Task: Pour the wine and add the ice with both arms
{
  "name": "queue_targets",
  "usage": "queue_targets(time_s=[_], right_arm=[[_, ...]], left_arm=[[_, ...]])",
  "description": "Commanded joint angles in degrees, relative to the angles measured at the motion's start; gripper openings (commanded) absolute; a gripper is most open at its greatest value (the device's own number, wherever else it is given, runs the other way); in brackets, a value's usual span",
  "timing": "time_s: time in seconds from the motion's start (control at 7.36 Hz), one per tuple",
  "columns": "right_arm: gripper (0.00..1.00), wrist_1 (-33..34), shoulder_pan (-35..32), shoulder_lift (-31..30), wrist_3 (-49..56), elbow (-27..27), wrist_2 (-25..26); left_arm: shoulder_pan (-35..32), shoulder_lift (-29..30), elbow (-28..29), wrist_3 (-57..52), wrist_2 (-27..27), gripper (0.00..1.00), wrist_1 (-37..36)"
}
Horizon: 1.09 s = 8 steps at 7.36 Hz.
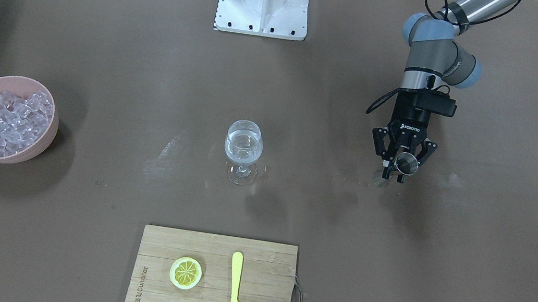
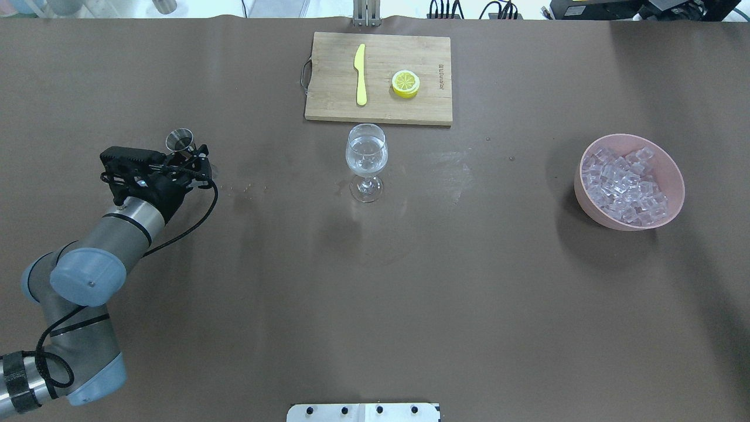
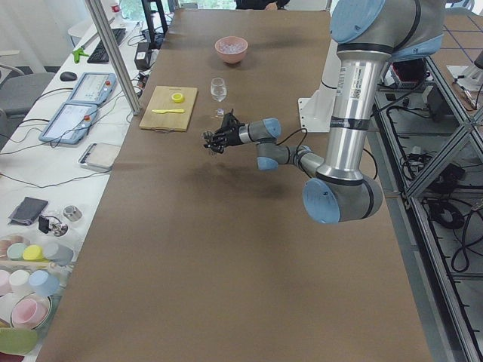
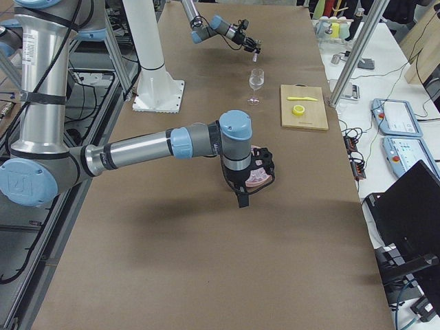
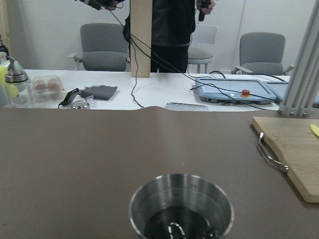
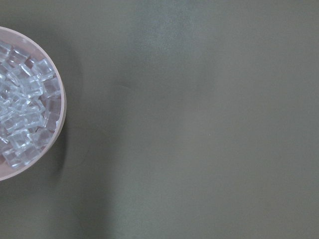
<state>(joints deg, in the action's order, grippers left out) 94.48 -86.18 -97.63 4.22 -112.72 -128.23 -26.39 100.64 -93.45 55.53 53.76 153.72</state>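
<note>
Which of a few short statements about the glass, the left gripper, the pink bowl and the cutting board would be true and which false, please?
1. The stemmed clear wine glass holds some clear liquid. True.
2. The left gripper holds the yellow plastic knife. False: it is shut on a small round metal cup; the yellow plastic knife lies on the rectangular wooden cutting board.
3. The round pink bowl is filled with small clear ice cubes. True.
4. The yellow lemon slice lies in the pink bowl. False: the yellow lemon slice sits on the cutting board, beside the knife and apart from it.
</note>
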Motion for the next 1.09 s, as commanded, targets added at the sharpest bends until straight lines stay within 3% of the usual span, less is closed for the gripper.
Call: queue_targets(time_s=[0.0,0.41,0.95], right_arm=[[1.0,0.0,-0.65,-0.01,0.0,0.04,0.0],[1.0,0.0,-1.27,-0.01,0.0,0.48,0.0],[1.0,0.0,-1.8,-0.1,0.0,0.83,0.0]], left_arm=[[0.03,3.49,-1.2,-8.91,6.84,0.0,2.81],[-0.15,5.8,-5.24,-22.36,18.72,0.0,2.82],[-1.28,11.24,-5.96,-28.62,28.75,0.0,-4.29]])
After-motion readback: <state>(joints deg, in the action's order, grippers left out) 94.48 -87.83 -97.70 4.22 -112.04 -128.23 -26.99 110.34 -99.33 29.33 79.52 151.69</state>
